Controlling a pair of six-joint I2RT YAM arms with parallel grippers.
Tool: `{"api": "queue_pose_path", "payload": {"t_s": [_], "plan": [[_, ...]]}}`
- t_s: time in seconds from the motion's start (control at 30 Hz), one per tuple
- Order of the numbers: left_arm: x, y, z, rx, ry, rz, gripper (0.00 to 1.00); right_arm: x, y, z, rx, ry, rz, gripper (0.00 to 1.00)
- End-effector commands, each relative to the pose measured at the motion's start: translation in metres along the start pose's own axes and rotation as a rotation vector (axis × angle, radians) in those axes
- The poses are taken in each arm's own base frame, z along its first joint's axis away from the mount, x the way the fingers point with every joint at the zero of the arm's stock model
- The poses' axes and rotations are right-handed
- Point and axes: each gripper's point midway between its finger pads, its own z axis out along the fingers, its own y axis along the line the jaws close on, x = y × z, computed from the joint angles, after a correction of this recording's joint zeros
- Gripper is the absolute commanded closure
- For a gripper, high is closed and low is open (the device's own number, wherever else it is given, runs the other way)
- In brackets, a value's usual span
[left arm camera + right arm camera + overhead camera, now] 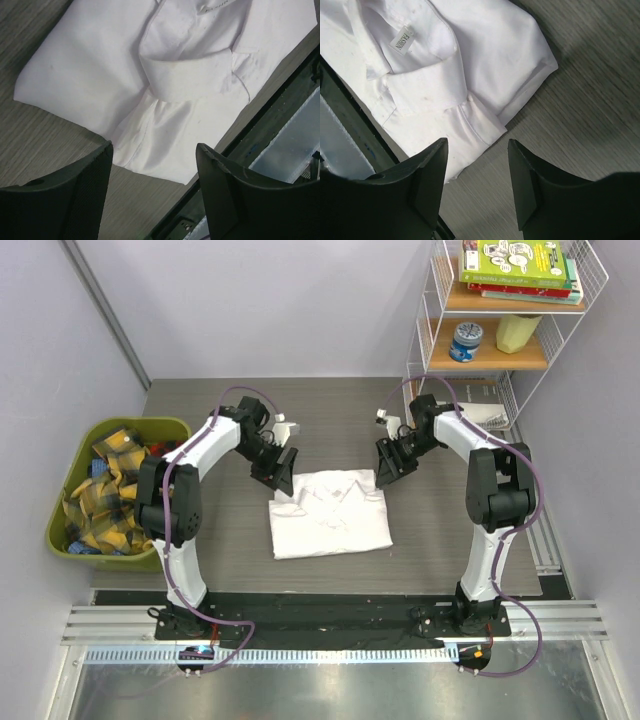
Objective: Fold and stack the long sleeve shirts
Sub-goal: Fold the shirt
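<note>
— Dark wood-grain table [430, 540], pale purple walls on three sides. Where does the cloth lie?

— Centre, between my two arms. One long sleeve shirt [330, 515], white, folded to a rough rectangle, collar at the far edge. Its near edge stops short of the black strip along the table's near side, with a band of bare wood between.

— Room to move?

— Bare wood from the shirt's far edge to the back wall, and bare wood on both flanks. On the left, well apart from the shirt, a green bin [60, 525] sits at the table's left edge. At the far right corner stands a white wire rack [425, 340].

— Jaws?

— My left gripper [277, 472] hangs at the shirt's far left corner, my right gripper [388, 462] at its far right corner. Both stand apart, with nothing between them. In the left wrist view my fingers [65, 200] frame a folded corner and bare wood. In the right wrist view they straddle another corner, with the collar label [402, 40] in sight.

— Count.

— Shirts: one. Arms: two. Grippers: two. Bins: one, heaped with yellow-and-black plaid cloths [100, 490], too tangled to count. Rack: two wooden shelves seen. The upper one has one stack of books [520, 265]. The lower one has one blue can [466, 341] and one pale yellow cup [517, 332]. Some papers [490, 415] lie at the rack's foot.
</note>
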Motion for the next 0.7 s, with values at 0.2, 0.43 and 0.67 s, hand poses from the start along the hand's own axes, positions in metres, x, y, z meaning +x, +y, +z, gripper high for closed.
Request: {"api": "queue_pose_path", "payload": {"t_s": [0.2,0.43,0.67], "plan": [[0.036,0.016,0.006,-0.072,0.123,-0.01,0.32,0.018,0.005,0.019,-0.057,0.035,0.055,0.36],[0.054,0.018,0.007,-0.09,0.172,-0.039,0.33,0.022,0.005,0.028,-0.075,0.051,0.078,0.38],[0.056,0.012,0.012,-0.043,0.171,-0.059,0.44,0.019,0.007,0.03,-0.083,0.043,0.079,0.6]]}}
